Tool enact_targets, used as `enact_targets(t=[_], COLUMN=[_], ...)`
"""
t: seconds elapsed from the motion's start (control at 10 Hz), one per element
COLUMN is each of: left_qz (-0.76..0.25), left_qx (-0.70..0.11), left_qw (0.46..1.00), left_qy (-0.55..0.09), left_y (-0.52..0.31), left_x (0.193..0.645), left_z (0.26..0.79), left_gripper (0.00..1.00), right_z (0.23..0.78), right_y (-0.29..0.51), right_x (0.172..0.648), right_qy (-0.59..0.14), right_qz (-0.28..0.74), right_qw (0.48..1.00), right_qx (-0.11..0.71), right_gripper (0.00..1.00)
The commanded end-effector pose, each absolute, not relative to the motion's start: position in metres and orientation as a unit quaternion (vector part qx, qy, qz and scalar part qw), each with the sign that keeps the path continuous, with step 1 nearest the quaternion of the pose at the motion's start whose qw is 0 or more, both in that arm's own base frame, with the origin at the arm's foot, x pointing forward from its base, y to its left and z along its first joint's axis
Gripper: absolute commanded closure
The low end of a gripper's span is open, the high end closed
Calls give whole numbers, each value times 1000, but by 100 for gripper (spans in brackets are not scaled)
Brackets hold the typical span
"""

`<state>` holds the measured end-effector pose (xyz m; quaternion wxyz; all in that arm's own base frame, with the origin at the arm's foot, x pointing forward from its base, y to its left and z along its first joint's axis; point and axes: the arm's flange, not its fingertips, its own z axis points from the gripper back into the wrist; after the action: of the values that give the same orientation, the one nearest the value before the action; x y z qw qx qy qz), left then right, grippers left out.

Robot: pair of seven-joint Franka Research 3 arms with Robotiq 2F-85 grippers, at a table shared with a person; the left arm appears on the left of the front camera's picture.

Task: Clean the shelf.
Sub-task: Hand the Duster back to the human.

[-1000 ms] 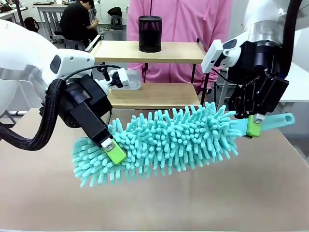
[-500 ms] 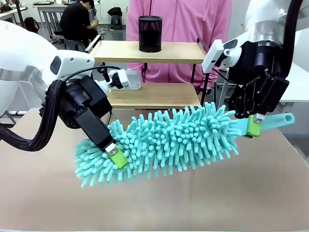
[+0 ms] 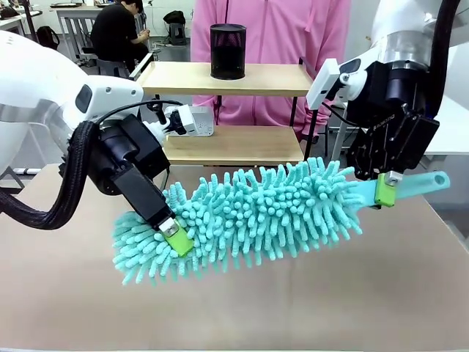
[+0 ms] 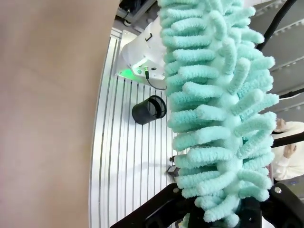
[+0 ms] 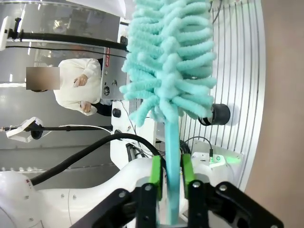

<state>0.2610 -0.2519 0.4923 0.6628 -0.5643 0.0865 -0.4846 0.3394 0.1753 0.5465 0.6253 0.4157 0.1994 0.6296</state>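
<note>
A teal fluffy duster (image 3: 256, 213) hangs level above the brown table, spanning both arms. My left gripper (image 3: 174, 236) is shut on the fluffy tip of its head, and the strands (image 4: 218, 118) rise from between the black fingers of that gripper (image 4: 228, 211). My right gripper (image 3: 385, 191) straddles the thin teal handle (image 5: 172, 142); its green pads (image 5: 155, 171) stand on either side with slim gaps, so this gripper (image 5: 171, 178) looks open. The shelf (image 3: 220, 78) stands behind the duster, its lower board (image 3: 242, 143) partly hidden by the strands.
A black mesh cup (image 3: 227, 51) stands on the shelf's top board. A white device (image 3: 192, 119) rests at the lower board's left end. A person in a pink top (image 3: 271, 33) stands right behind the shelf. The brown table (image 3: 293, 308) lies bare below the duster.
My left gripper closed on the duster's head end. The right gripper's pads eased off the handle, and the handle's ring end shifted slightly right.
</note>
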Motion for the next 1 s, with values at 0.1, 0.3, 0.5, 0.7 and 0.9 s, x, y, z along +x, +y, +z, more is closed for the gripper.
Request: enact_targets(t=[0.1,0.3,0.5,0.7,0.9], left_qz=[-495,-489,-483,-456,-429], left_qx=[-565,-568,-586,-604,-619], left_qw=[650,654,647,652,658], left_qy=[119,97,68,35,6], left_y=[-231,-212,-182,-148,-121], left_x=[258,261,264,271,277], left_z=[493,499,510,517,519], left_gripper=[100,100,100,100,100], right_z=[559,571,568,550,525], right_y=[142,93,27,-31,-69], right_x=[340,349,351,337,312], right_qy=[122,14,-99,-129,-108], right_qz=[589,511,305,86,-80], right_qw=[654,695,783,837,851], right_qx=[459,505,533,525,507], right_gripper=[0,7,0,0,0])
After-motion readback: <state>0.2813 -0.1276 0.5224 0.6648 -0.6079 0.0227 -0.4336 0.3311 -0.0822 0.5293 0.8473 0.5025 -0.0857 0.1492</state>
